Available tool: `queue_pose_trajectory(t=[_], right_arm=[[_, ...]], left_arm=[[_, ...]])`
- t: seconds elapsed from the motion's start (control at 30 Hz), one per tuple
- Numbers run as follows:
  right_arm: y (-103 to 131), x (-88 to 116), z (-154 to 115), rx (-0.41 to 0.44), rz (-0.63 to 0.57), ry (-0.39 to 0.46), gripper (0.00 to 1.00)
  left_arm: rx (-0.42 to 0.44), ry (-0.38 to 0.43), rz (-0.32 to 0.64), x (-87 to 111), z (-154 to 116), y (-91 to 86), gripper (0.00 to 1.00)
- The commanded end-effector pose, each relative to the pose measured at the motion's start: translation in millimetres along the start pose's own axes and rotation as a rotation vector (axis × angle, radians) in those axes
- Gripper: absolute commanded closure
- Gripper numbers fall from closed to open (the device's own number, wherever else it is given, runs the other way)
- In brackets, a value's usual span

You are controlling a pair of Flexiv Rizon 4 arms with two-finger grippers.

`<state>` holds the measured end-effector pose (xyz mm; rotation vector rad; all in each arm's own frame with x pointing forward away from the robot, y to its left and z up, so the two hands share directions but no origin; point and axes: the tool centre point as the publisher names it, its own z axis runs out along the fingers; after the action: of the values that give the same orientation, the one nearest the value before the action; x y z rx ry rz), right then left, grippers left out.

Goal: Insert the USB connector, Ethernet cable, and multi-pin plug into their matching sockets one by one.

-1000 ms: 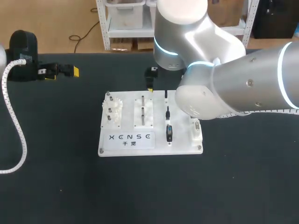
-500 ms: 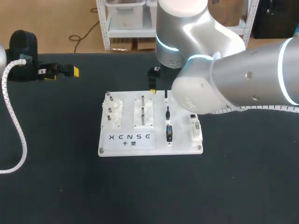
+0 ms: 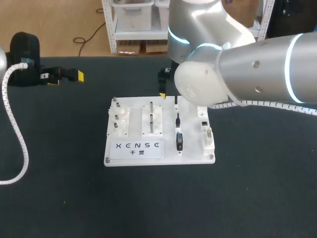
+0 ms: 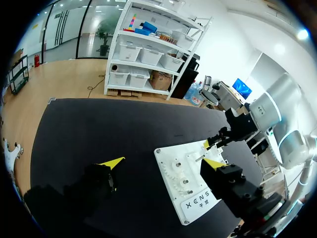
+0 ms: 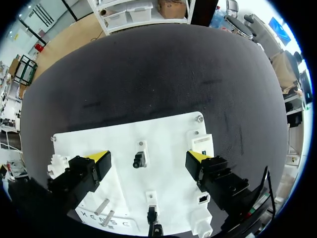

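White socket board (image 3: 111,154) mid-table (image 3: 59,198), black plugs (image 3: 179,141) standing in a row on its right half | right gripper (image 5: 147,157) above board's far edge, fingers spread wide, holding nothing | left gripper (image 4: 163,162) well apart, far left, fingers spread, holding nothing

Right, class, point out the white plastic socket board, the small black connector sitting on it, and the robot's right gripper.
white plastic socket board (image 3: 190,148), head view, bare surface towards its front edge.
small black connector (image 3: 179,142), head view, middle of its body.
right gripper (image 5: 147,158), right wrist view, midway between its yellow fingertips.
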<state>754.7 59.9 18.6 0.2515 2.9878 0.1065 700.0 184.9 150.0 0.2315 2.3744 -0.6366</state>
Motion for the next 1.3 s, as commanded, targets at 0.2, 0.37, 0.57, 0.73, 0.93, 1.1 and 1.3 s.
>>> queue_pose_trajectory(t=[0.2,0.37,0.57,0.73,0.93,1.1,1.3], right_arm=[[3,0,-3,0.063,-0.046,0.009,0.00],[0,6,-5,0.085,-0.047,0.008,0.00],[-4,11,-2,0.101,-0.040,0.013,0.00],[-4,9,0,0.105,-0.034,0.017,0.07],[0,6,1,0.114,-0.042,0.007,0.57],[3,3,2,0.116,-0.043,0.005,0.61],[4,4,3,0.121,-0.049,0.006,0.67]], left_arm=[[0.000,0.000,0.000,0.0,0,0.1,0.00],[0.000,0.000,0.000,0.0,0,0.1,0.00],[0.000,0.000,0.000,0.0,0,0.1,0.00],[0.000,0.000,0.000,0.0,0,0.1,0.00],[0.000,0.000,0.000,0.0,0,0.1,0.00],[0.000,0.000,0.000,0.0,0,0.1,0.00],[0.000,0.000,0.000,0.0,0,0.1,0.00]])
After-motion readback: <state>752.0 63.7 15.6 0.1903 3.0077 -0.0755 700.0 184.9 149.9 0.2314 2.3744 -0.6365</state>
